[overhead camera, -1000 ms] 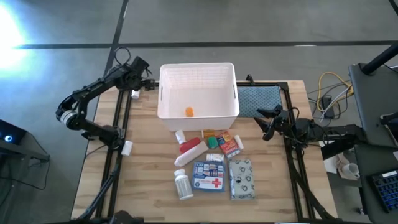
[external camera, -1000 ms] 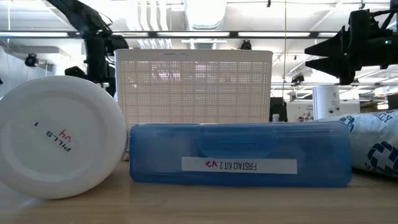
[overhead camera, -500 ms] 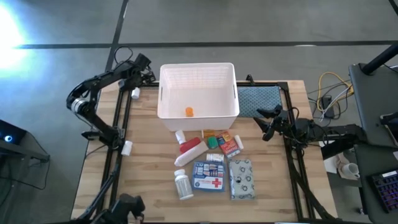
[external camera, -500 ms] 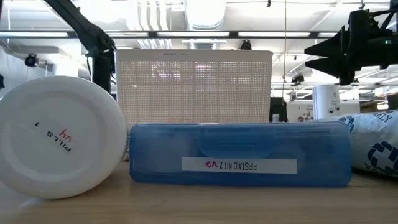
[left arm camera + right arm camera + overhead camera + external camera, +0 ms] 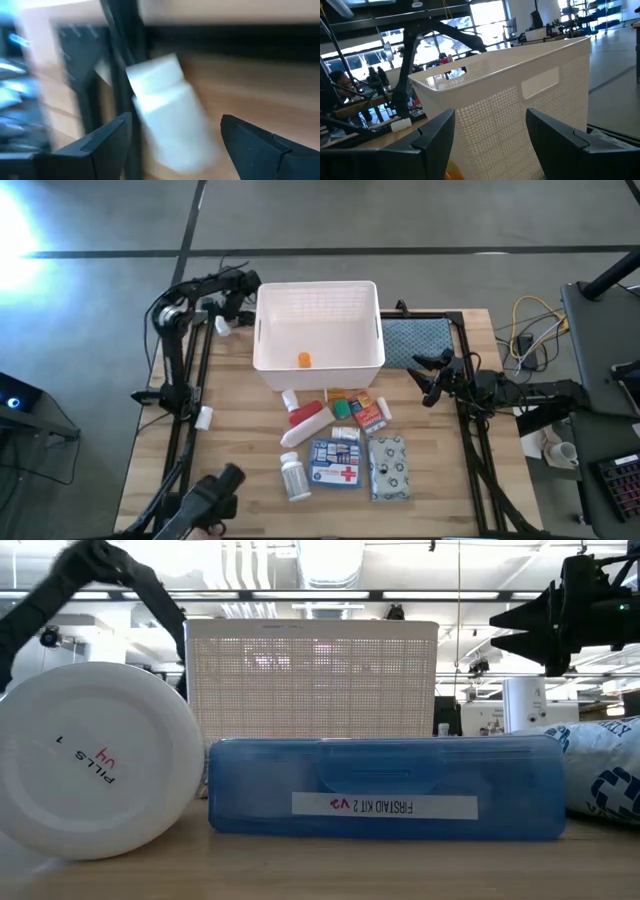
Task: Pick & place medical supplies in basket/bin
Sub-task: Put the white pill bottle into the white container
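1. Wooden tabletop on a dark frame, grey floor around it; the low view looks into a room with ceiling pipes and lights.
2. White slotted basket sits at the far middle of the tabletop. Orange vial lies inside, near the basket's front wall.
3. Other supplies lie clustered just in front of the basket: red-white tube, small green box, small red box, blue first-aid pouch, grey patterned packet, white pill bottle.
4. Blue-grey folded cloth lies just beside the basket's right wall.
5. Left claw is low beside the basket's left wall, fingers apart, gripping nothing. Its wrist view shows a small white bottle on the wood beyond the spread fingers, blurred.
6. Same small white bottle lies beside the basket's left wall, at the frame rail.
7. Right claw hangs to the right of the basket, in front of the cloth, fingers open and empty, facing the basket wall.
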`<state>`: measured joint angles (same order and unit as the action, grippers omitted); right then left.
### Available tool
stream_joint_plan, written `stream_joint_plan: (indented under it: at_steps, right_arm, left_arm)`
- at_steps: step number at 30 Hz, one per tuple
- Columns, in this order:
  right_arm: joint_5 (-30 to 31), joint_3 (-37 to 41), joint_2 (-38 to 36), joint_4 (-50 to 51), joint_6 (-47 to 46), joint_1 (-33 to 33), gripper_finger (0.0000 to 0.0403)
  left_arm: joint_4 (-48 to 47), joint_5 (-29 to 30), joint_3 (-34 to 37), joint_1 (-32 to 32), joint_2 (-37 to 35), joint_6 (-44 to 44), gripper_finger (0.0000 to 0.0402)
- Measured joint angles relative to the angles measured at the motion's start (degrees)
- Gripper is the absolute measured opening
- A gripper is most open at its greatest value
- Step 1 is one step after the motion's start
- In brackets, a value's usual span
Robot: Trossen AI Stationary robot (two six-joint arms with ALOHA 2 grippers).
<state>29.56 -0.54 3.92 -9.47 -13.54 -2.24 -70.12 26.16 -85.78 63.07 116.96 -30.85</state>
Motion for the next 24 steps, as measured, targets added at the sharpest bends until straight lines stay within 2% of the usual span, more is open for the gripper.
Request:
stream_joint_plan:
  at_steps: [3, 8, 13, 24]
  right_arm:
    - [0.0, 0.0, 0.0, -0.07, 0.0, 0.0, 0.0233]
    - [0.02, 0.0, 0.0, -0.07, 0.22, 0.0, 0.0233]
    - [0.02, 0.0, 0.0, -0.03, 0.5, 0.04, 0.0233]
    - [0.17, 0.0, 0.0, 0.28, 0.67, 0.04, 0.0233]
  left_arm:
    - [-3.41, 3.89, -4.5, 0.01, 2.58, 3.83, 0.0283]
    - [-2.36, 2.38, -7.07, 0.04, 2.96, 4.27, 0.0283]
    - [-3.55, -0.6, -5.52, 0.04, 2.96, 3.18, 0.0283]
    - [-1.56, 0.32, -2.07, 1.24, 2.94, 3.86, 0.0283]
